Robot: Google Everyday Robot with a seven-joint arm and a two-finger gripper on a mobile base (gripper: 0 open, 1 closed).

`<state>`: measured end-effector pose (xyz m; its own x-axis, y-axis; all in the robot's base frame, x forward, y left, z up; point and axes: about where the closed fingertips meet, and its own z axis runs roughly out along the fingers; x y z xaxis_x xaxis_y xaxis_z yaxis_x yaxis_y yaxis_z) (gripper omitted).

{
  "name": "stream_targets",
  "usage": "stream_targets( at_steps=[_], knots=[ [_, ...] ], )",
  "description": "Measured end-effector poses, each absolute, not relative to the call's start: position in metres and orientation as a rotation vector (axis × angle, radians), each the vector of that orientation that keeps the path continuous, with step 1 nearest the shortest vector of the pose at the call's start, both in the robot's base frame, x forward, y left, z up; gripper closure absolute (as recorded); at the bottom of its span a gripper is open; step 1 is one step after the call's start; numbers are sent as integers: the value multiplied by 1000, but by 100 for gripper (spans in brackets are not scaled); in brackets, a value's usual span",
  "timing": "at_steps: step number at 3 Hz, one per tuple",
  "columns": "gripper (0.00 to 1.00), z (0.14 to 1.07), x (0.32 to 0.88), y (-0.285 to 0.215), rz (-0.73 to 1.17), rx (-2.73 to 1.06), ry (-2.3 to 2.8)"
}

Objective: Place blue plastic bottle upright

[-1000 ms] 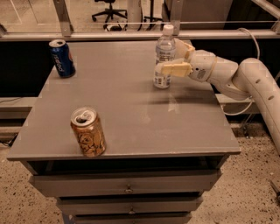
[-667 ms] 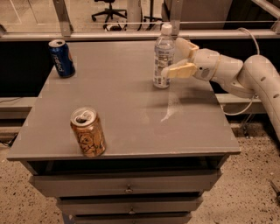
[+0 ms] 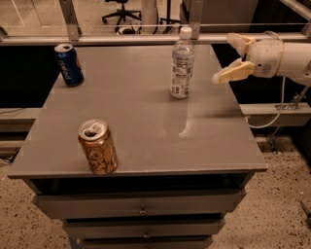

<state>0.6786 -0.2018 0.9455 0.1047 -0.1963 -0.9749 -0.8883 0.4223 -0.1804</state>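
Observation:
The blue plastic bottle, clear with a white cap and a pale printed label, stands upright on the grey table toward the far right. My gripper is to the right of the bottle, above the table's right edge, apart from it. Its two pale fingers are spread open and hold nothing.
A dark blue Pepsi can stands at the far left corner. A brown-gold can with an open top stands near the front left edge. Drawers sit under the table. A railing runs behind it, with an office chair beyond.
My gripper has drawn back to the right. The bottle stays standing upright where it was.

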Motion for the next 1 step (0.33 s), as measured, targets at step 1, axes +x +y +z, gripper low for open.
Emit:
stream_targets(
  at_steps=[1],
  knots=[
    [0, 947, 679, -211, 661, -1054, 1408]
  ],
)
